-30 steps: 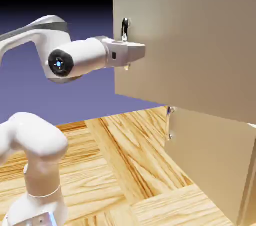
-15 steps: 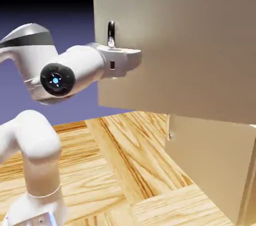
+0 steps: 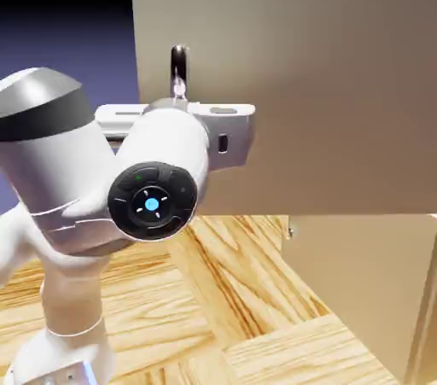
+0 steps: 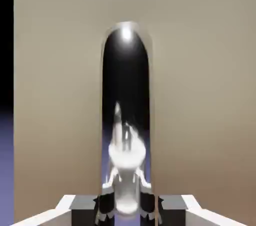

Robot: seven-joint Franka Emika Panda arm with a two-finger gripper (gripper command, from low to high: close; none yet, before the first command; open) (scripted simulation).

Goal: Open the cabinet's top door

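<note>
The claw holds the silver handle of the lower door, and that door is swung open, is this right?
Not quite. The claw holds the silver handle of the top door, not the lower one. The exterior view shows it: the top door is swung open, while the lower door looks shut.

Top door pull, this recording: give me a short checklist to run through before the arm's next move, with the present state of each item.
1. Fingers on either side of the handle: ok, the silver bar sits between them in the hand view.
2. Gripper firmly clamped on the handle: cannot tell; no gap shows, but the grip force is not visible.
3. Top door swung out from the cabinet: ok, its free edge stands well clear of the front.
4. Lower door shut: ok, it lies flat on the cabinet.
5. Door fully open: cannot tell; the hinge side is out of frame.
</note>
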